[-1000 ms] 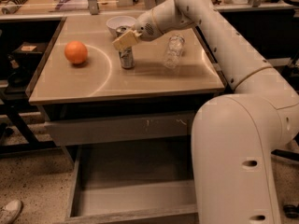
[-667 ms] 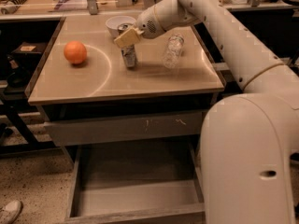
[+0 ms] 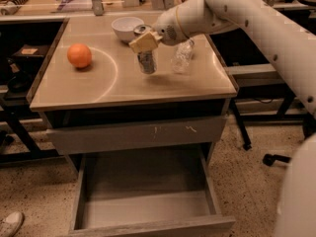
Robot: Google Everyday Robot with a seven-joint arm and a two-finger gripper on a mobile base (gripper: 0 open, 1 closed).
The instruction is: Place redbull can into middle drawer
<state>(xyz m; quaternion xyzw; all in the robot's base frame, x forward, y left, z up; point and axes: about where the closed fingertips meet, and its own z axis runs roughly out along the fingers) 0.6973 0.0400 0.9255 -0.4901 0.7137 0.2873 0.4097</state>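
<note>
The redbull can (image 3: 146, 61) is held up, slightly tilted, slim and silver-blue, over the middle of the tabletop (image 3: 108, 90). My gripper (image 3: 143, 42) comes in from the right and is shut on the can's top, its tan pads (image 3: 142, 43) covering the upper part. The can's base is off the table. The middle drawer (image 3: 148, 209) is pulled open below the table's front, a wide shallow grey box with nothing on its floor.
An orange (image 3: 79, 56) lies at the left of the table. A white bowl (image 3: 126, 27) sits behind the can, and a clear plastic bottle (image 3: 182, 58) stands right of it. Above the open drawer is a shut drawer front with white scratches (image 3: 133, 135). My white arm (image 3: 256, 23) fills the right side.
The gripper has carried the can a little to the right. The arm's bulky lower part has swung out of the foreground, uncovering the open drawer.
</note>
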